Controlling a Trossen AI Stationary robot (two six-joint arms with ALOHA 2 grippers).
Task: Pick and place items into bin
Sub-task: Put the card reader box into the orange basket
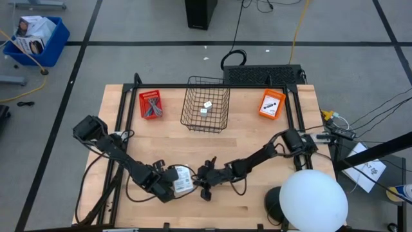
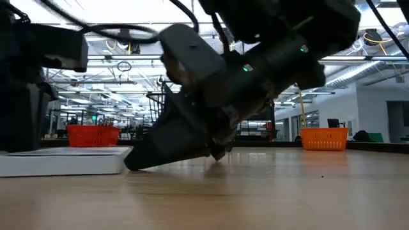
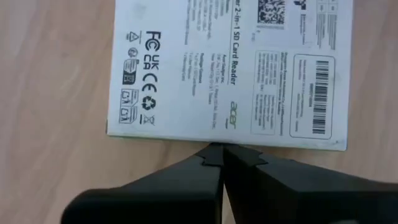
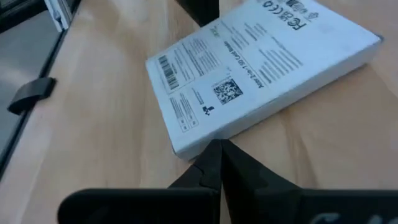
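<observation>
**White packet flat near table's front edge, cubes in basket**

White printed rectangular packet (image 1: 182, 180) lying flat on the wooden table, printed face up with barcode, QR code and small black text, near the front edge. Two tiny white cubes (image 1: 206, 107) resting inside the black wire bin (image 1: 207, 122), toward the table's far side.

Packet (image 1: 183, 180) lies near the table's (image 1: 257, 142) front edge — wire basket (image 1: 206, 104) behind it, holding two cubes (image 1: 206, 107)
</observation>
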